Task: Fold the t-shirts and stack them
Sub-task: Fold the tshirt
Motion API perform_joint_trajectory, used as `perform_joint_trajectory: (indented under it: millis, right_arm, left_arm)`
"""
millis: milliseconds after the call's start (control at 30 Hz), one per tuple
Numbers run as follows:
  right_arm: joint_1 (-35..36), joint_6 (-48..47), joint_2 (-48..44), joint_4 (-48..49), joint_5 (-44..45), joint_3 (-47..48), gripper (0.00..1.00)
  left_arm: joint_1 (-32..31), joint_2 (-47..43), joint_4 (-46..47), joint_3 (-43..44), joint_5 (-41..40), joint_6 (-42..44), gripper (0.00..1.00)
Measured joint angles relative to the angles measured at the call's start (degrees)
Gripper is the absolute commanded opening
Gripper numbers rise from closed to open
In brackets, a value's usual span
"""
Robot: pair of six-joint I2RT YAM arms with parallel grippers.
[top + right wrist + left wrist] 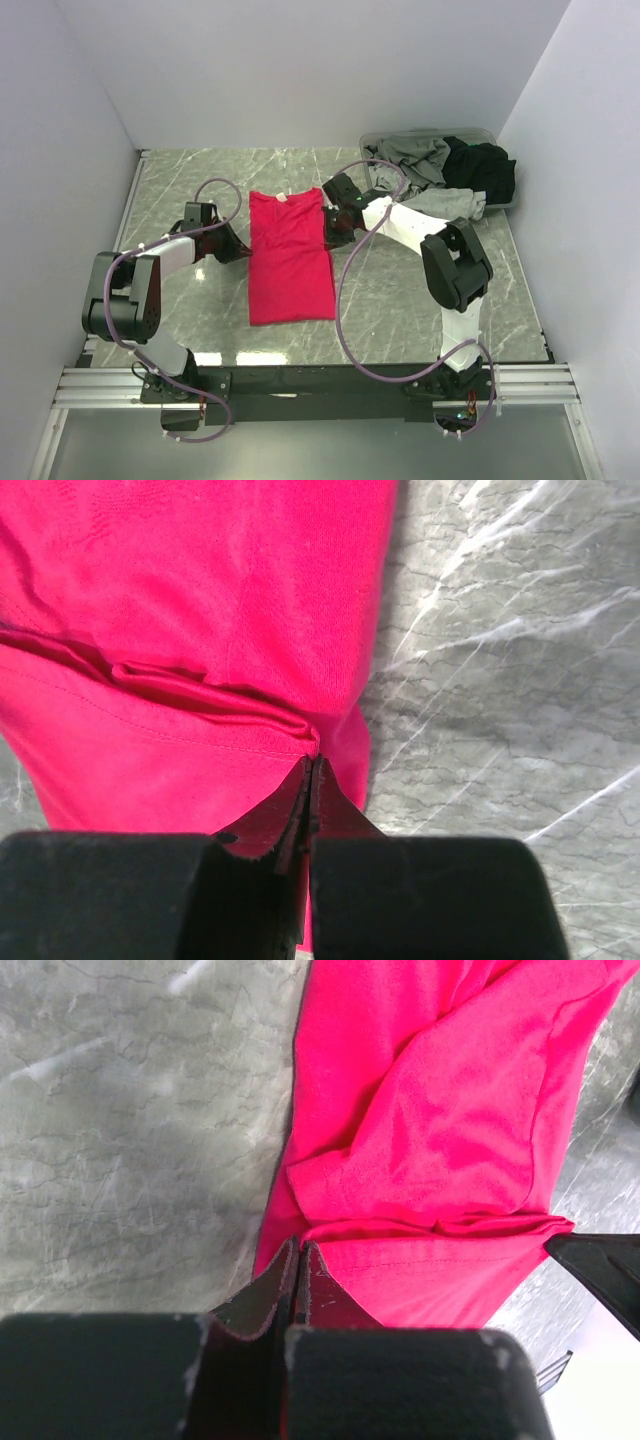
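**Left pincer (298, 1260) and right pincer (311, 771) clamp the pinkish-red t-shirt (290, 262)**

Each is pressed together on a side edge of the shirt, which lies between them on the counter (395, 295), sleeves seemingly tucked in. Beyond the right pincer, a grey t-shirt (410, 155) and a black t-shirt (490, 170) sit crumpled in the tub (425, 132). Likely early: first fold unfinished, nothing stacked.

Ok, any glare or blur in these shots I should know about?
Top external: sharp, pale glare patches on the table near the arm bases. Left wrist: the red t-shirt is crisp, the left gripper's fingers soft. Right wrist: the right gripper's fingers equally soft, marble veins sharp.
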Motion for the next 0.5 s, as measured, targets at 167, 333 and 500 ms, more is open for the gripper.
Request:
perform_joint_trajectory:
  millis: [167, 333, 500]
  right_arm:
    - [-0.04, 0.02, -0.79, -0.11, 0.50, -0.94, 0.00]
    - [-0.07, 0.02, -0.79, -0.11, 0.66, -0.94, 0.00]
    - [-0.15, 0.00, -0.76, -0.13, 0.68, -0.94, 0.00]
  left_arm:
    - [0.00, 0.83, 0.83, 0.02, 0.72, 0.00, 0.00]
    - [0.00, 2.25, 1.42, 0.28, 1.33, 0.02, 0.00]
    - [0.00, 4.11, 1.62, 1.62, 2.08, 0.11, 0.00]
